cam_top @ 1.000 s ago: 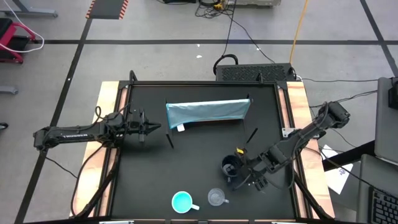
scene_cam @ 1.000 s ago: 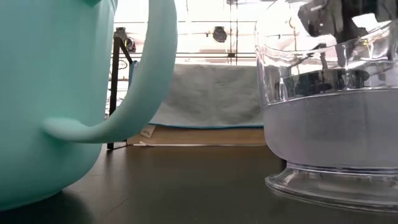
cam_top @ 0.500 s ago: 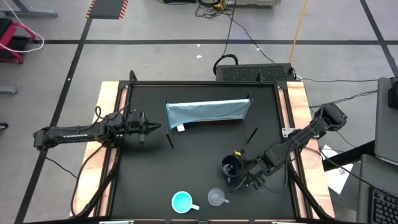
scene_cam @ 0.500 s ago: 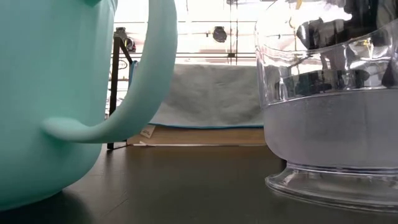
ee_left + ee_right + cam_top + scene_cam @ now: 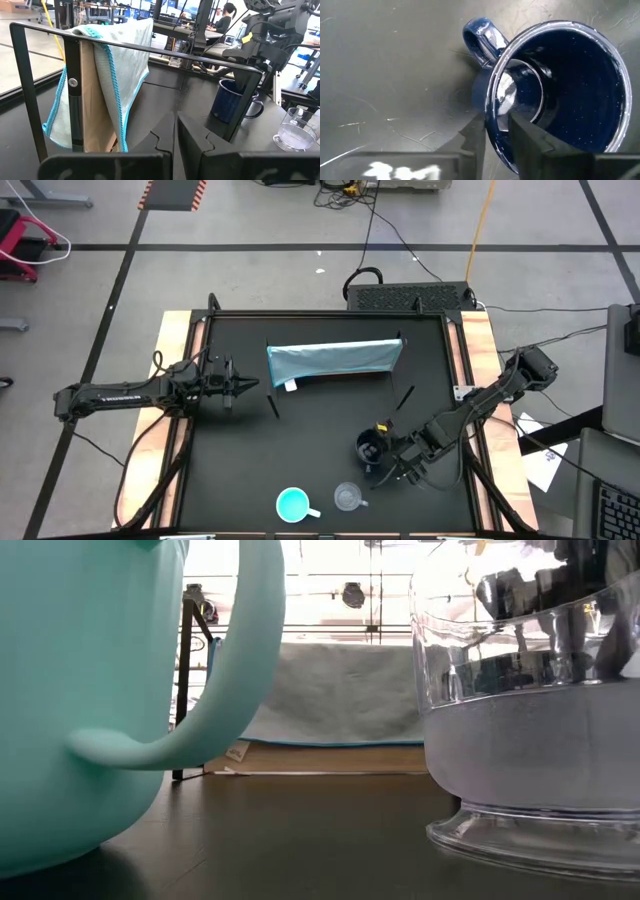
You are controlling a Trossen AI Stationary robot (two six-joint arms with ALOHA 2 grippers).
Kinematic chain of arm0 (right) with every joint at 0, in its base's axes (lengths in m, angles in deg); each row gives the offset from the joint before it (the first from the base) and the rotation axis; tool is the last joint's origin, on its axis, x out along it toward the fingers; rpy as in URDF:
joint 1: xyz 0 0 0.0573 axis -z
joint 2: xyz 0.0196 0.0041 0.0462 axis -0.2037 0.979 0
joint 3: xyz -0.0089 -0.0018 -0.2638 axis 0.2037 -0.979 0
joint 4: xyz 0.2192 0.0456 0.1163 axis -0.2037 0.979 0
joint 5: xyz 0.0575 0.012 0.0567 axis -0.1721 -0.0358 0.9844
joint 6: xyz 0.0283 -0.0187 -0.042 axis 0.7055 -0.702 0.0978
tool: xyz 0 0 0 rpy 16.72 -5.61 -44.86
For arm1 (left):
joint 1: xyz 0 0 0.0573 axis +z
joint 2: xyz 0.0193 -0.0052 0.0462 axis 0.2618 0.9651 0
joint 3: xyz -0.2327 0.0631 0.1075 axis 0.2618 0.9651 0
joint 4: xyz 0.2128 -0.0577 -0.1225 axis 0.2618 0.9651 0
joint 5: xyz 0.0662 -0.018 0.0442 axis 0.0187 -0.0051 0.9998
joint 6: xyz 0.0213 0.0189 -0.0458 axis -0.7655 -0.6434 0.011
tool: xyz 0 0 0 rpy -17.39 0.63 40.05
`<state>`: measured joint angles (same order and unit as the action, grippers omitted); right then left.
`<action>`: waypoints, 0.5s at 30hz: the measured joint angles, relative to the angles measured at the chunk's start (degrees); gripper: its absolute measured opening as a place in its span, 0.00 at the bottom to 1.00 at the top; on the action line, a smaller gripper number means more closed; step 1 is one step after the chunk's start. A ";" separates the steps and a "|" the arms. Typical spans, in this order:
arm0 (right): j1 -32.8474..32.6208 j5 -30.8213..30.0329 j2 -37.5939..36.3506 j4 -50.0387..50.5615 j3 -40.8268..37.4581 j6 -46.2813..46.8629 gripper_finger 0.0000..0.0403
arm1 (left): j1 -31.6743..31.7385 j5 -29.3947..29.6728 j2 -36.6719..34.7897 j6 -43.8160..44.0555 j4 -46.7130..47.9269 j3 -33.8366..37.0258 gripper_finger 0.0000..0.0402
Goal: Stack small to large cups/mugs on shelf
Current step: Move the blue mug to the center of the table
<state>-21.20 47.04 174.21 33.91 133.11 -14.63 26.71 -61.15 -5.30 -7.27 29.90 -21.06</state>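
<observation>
The dark navy mug (image 5: 370, 447) stands upright on the black table, right of centre, and my right gripper (image 5: 496, 137) is shut on its wall. Near the front edge stand the turquoise mug (image 5: 293, 504) and the clear mug (image 5: 347, 497), both on their bases. They fill the low view, the turquoise mug (image 5: 90, 690) left and the clear mug (image 5: 530, 720) right. The light blue-grey shelf (image 5: 335, 360) stands at the far middle. My left gripper (image 5: 245, 385) hovers shut left of the shelf, holding nothing. My right gripper has the navy mug's wall at the rim (image 5: 495, 117), a short way round from the handle (image 5: 477, 40). One finger (image 5: 532, 145) is inside the mug and the other outside. The fingers come from above, pointing down. The mug stands upright on the table.
The shelf's frame has a thin dark front leg at the left and another (image 5: 403, 397) at the right. A small yellow tag sits on my right arm, above the navy mug. Wooden rails (image 5: 178, 380) border the table's left and right sides.
My right gripper has shifted slightly toward the navy mug, and its fingers have come together on the mug's wall. The mug has stayed where it was.
</observation>
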 joint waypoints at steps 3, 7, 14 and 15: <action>0.00 0.03 0.00 -0.02 0.00 -0.95 0.10 | 0.01 0.00 0.00 -0.01 0.00 0.00 0.05; 0.00 -0.02 0.00 -1.30 0.01 -3.28 0.03 | 0.00 0.00 -0.01 -0.03 0.02 0.00 0.05; 0.00 0.14 -0.09 -2.53 1.50 -7.47 0.03 | 0.02 0.00 0.00 -0.07 0.07 0.00 0.05; 0.00 0.00 -0.09 -2.26 1.84 -8.00 0.03 | 0.01 0.00 0.01 -0.09 0.11 0.00 0.05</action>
<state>-21.20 47.04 174.12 31.65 134.95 -22.63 26.72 -61.16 -5.29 -7.36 30.01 -21.06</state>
